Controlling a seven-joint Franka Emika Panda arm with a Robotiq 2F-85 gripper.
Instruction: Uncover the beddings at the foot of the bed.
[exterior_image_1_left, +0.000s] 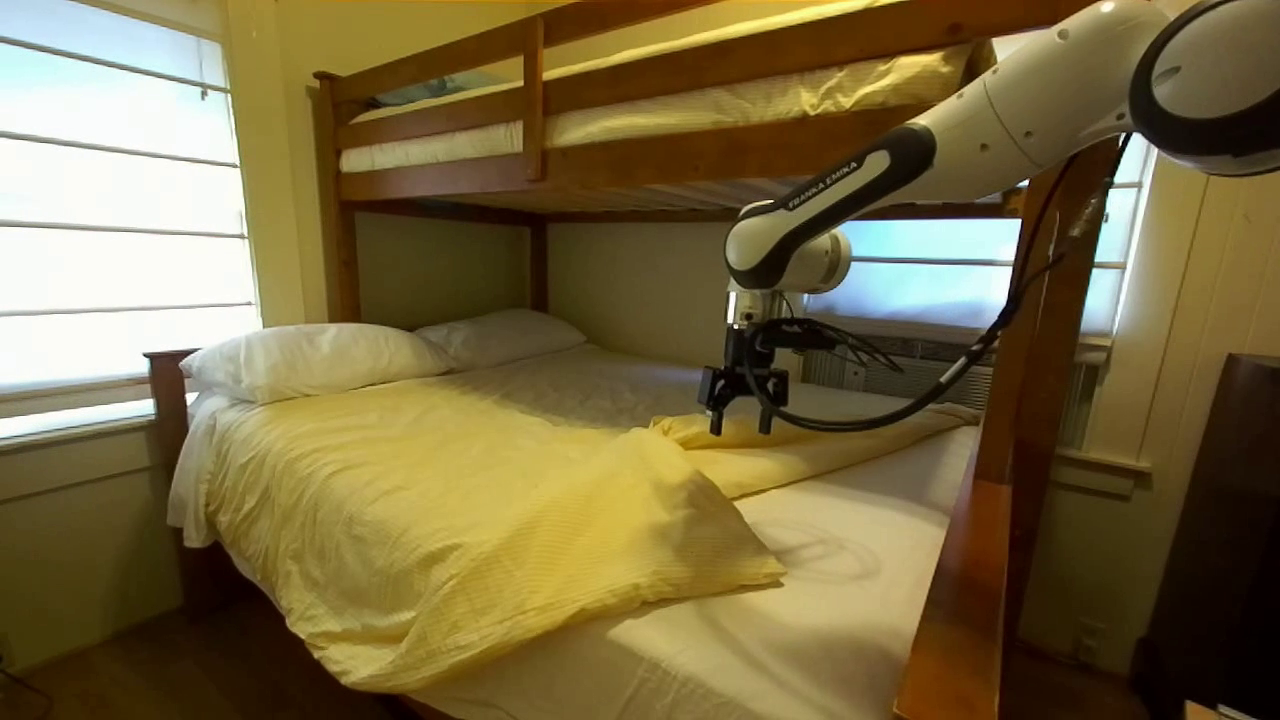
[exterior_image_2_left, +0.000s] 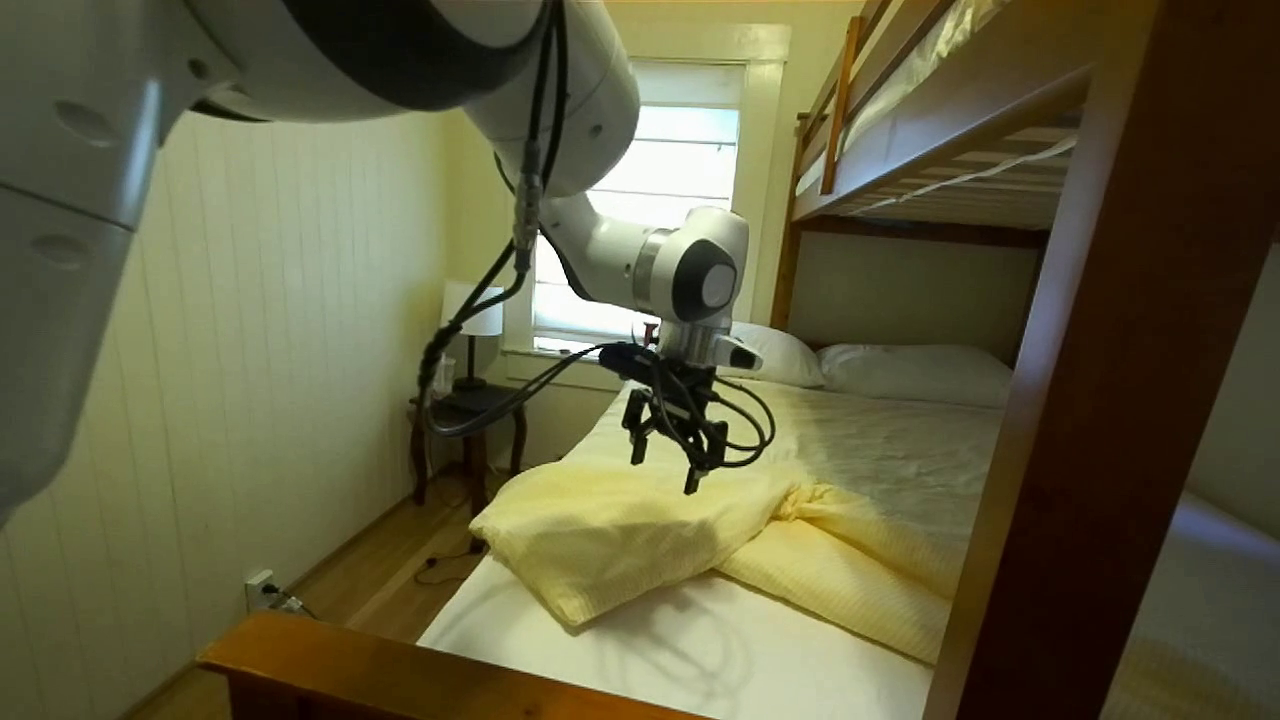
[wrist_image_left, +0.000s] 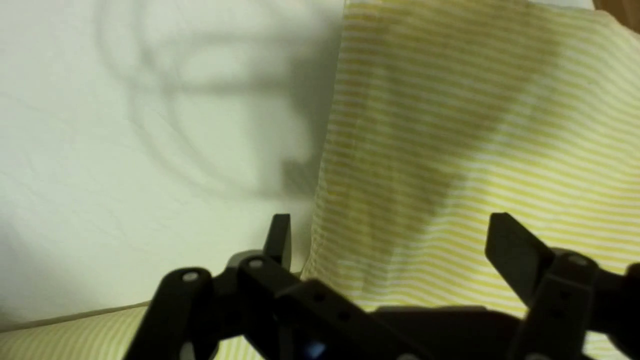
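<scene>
The beddings, a pale yellow striped blanket (exterior_image_1_left: 430, 510), lie across the middle of the bed (exterior_image_1_left: 760, 650) in an exterior view. The blanket's near part is folded back, with a raised corner flap (exterior_image_2_left: 610, 550) towards the foot. A folded strip (exterior_image_2_left: 850, 580) runs on to the far side. White sheet shows at the foot in both exterior views. My gripper (exterior_image_1_left: 741, 424) points down above the blanket's folded edge; it also shows in an exterior view (exterior_image_2_left: 664, 472). In the wrist view the gripper (wrist_image_left: 390, 225) is open and empty, with the blanket edge (wrist_image_left: 345, 190) below and between the fingers.
White pillows (exterior_image_1_left: 320, 360) lie at the head. The upper bunk (exterior_image_1_left: 700, 160) hangs over the bed. A wooden post (exterior_image_2_left: 1080, 360) and footboard (exterior_image_2_left: 420, 670) stand at the foot. A lamp table (exterior_image_2_left: 470, 400) stands by the window. Cables loop beside the gripper.
</scene>
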